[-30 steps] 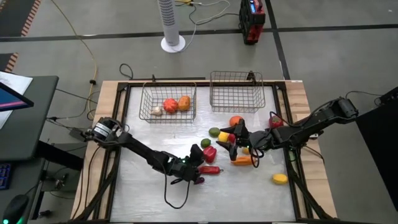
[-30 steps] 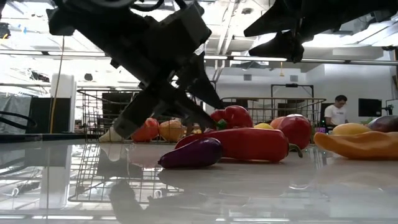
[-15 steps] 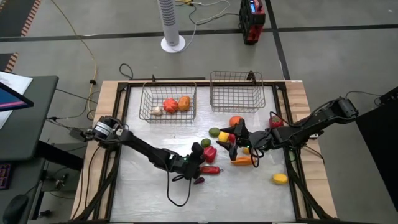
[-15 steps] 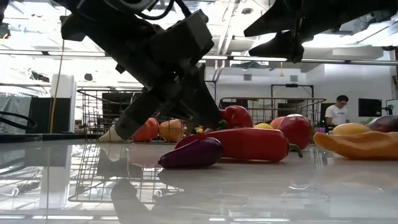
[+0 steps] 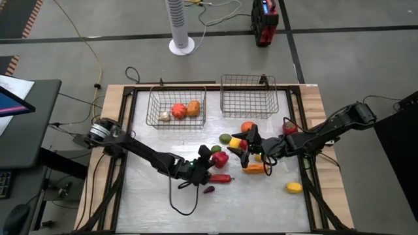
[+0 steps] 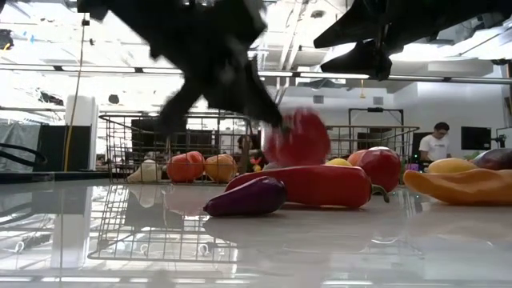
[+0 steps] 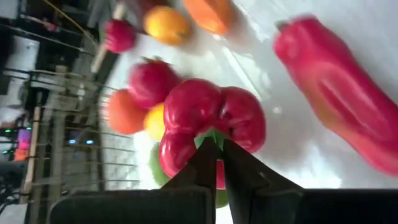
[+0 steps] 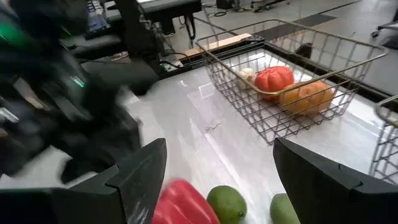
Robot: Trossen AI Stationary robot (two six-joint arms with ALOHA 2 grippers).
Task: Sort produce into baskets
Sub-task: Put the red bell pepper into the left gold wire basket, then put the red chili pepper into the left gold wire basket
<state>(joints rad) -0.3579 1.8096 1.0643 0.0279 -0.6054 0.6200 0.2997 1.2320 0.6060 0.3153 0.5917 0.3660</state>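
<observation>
I see the left gripper point(image 5: 210, 158) pinching the green stem of a glossy, lobed red bell pepper point(image 5: 220, 160) just below centre of the high view. Directly below it lie a long red chili point(image 5: 221, 178) and a dark purple eggplant point(image 5: 209, 190). Right of the pepper, the right gripper point(image 5: 241, 149) hangs with fingers spread wide over a cluster of produce, including an orange pepper point(image 5: 255, 168) and a green lime point(image 5: 225, 138). The left basket point(image 5: 151, 104) at upper centre holds a tomato point(image 5: 178, 109), an orange point(image 5: 193, 108) and garlic point(image 5: 164, 116); the right basket point(image 5: 249, 96) stands beside it.
</observation>
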